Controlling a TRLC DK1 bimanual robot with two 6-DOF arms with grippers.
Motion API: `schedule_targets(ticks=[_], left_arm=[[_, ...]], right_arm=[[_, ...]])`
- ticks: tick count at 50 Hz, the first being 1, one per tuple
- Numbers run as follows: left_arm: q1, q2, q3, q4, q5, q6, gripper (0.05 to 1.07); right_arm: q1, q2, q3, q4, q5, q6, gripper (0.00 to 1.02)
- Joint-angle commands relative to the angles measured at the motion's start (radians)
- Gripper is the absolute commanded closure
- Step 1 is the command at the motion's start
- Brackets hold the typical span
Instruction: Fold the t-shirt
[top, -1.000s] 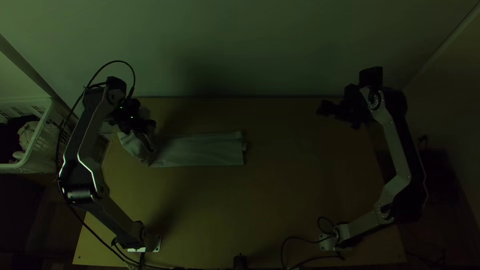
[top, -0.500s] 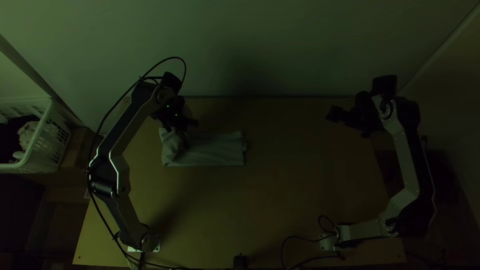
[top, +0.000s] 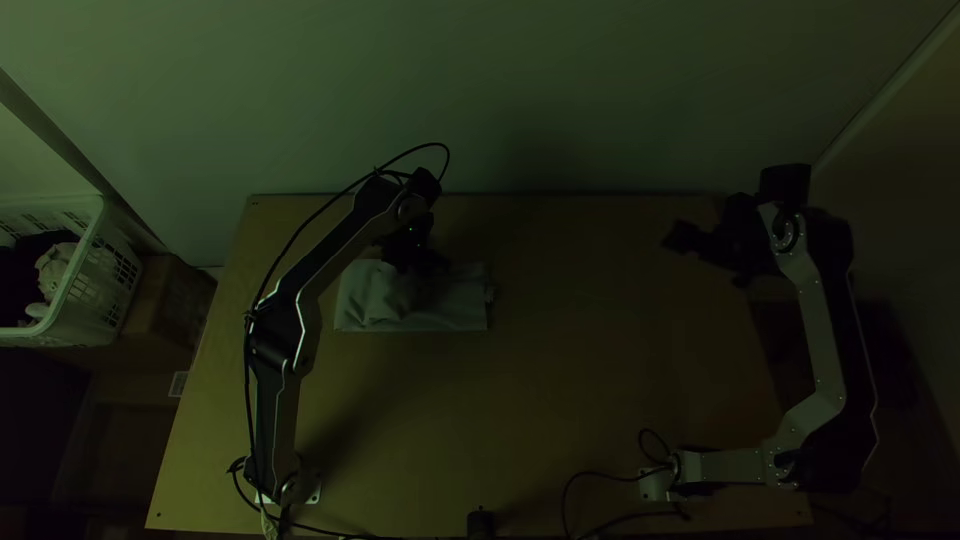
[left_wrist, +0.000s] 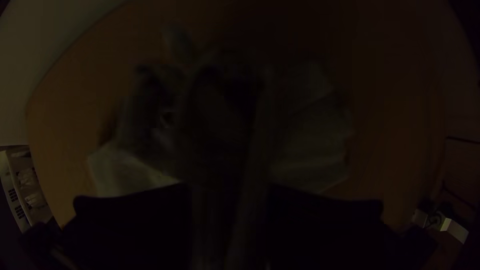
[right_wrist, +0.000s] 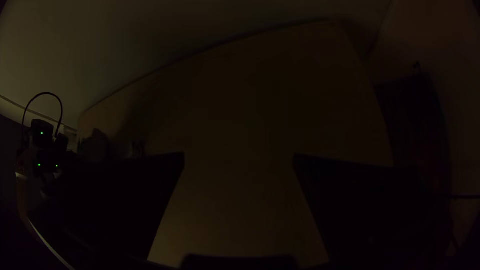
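Well, your left gripper (top: 417, 282) grips the t-shirt (top: 458, 312) bunched between its jaws, while your right gripper (top: 674, 237), well apart, has open jaws.

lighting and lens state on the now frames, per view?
Top view: dim, shadow over part of the t-shirt. Left wrist view: darker, fisheye bows the table edge. Right wrist view: very dark, table edge also bent, small green lights glowing.

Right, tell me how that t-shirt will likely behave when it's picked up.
Probably floppy: the t-shirt shows soft creases and bends in its cloth. It could fall open if lifted by one edge, since it lies bundled in a rough rectangle. It seems unlikely to roll, lying low along the table.
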Motion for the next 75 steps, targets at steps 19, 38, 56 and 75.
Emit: schedule_targets(ticks=[19, 38, 56, 75], left_arm=[[-0.058, -0.036, 0.103, -0.010, 0.237, -0.070, 0.09], [0.152, -0.165, 0.071, 0.050, 0.230, -0.019, 0.09], [0.380, -0.403, -0.018, 0.228, 0.228, 0.052, 0.09], [0.573, -0.805, -0.426, 0.553, 0.196, 0.111, 0.09]], right_arm=[[-0.010, -0.025, -0.092, 0.063, -0.009, -0.011, 0.03], [-0.017, -0.053, -0.086, 0.167, 0.006, -0.034, 0.03], [-0.029, -0.237, -0.128, 0.482, 0.022, -0.116, 0.03], [-0.106, -0.424, -0.253, 0.713, 0.031, -0.175, 0.03]])
